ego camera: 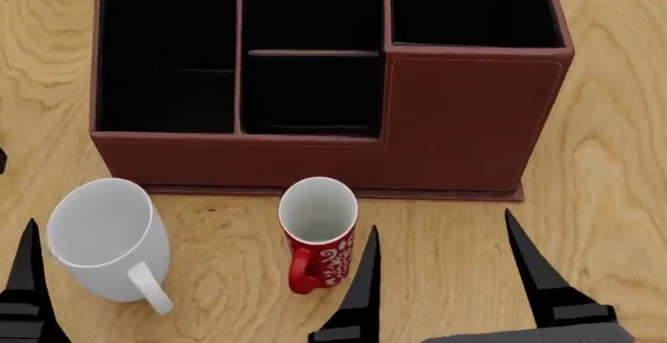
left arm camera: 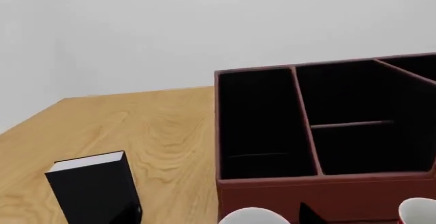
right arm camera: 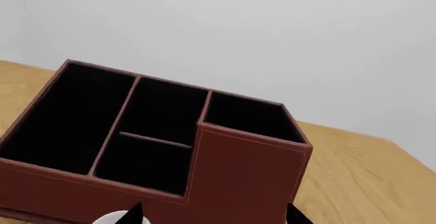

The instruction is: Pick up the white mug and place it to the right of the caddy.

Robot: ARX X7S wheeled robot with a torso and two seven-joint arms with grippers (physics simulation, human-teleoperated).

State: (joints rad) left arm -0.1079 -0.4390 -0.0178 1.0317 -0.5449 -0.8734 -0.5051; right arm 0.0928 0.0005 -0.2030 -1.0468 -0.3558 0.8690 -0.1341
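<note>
Two mugs front one reddish-brown leather compartmented caddy (ego camera: 458,116): the wide plain white ceramic mug (ego camera: 105,237) stands outside the right gripper's (ego camera: 443,269) parted fingers (ego camera: 532,269), beside the left gripper's two visible fingers (ego camera: 26,276), spread open.

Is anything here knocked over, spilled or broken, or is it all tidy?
Nothing stands out. The white mug and the red mug both stand upright and empty in front of the caddy, which sits square and undamaged on the wooden table. A small black book stands off to the side.
</note>
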